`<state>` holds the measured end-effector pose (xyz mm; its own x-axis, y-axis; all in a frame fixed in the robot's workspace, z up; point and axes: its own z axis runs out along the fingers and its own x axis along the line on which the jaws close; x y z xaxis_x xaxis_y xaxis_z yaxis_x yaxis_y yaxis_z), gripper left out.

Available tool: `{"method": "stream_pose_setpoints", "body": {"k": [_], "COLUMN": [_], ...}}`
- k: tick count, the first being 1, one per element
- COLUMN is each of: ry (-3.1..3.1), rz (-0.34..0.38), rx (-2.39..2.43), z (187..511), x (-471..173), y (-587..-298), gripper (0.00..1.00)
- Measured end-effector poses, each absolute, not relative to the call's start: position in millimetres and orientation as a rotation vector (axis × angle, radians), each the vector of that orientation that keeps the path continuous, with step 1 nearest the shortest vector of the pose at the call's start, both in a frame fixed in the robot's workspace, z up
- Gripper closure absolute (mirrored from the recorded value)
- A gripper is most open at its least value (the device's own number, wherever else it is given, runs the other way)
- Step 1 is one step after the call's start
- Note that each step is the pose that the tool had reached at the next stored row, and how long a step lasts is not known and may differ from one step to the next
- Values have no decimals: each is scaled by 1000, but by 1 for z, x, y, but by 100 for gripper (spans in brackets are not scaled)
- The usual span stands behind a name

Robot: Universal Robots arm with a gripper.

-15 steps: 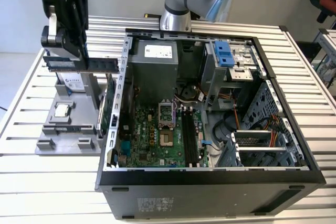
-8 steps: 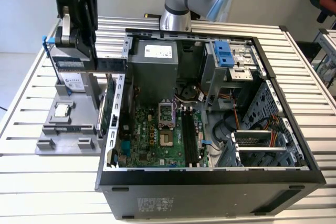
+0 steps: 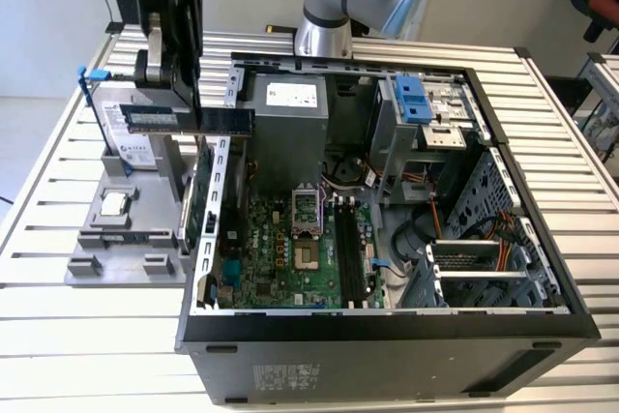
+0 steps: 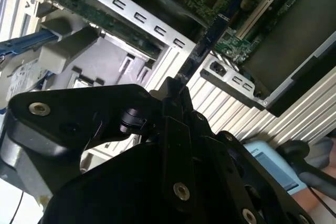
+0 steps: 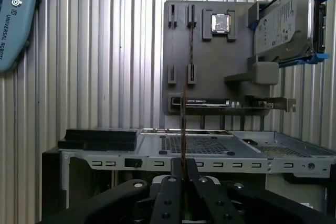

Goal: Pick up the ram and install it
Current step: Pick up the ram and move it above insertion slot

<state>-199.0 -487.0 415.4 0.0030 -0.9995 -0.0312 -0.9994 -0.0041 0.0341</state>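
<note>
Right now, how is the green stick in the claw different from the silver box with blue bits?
The ram is a thin dark stick; the hard drive is a wider silver slab in a blue frame. The ram lies level in the air, pinched by the claw; the hard drive stands upright in the grey holder. Neither is fitted in the computer case.

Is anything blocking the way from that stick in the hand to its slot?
Nothing visible covers the memory slots. The hand holds the ram above the case wall, which lies between them lower down.
</note>
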Motion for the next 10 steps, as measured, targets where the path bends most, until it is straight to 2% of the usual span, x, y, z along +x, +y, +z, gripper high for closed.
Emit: {"method": "stream_pose_setpoints", "body": {"k": [10], "ry": [-2214], "rz": [-76], "rx": [2221], "z": [415], "x": [-172], "y": [-487], "gripper": [100]}}
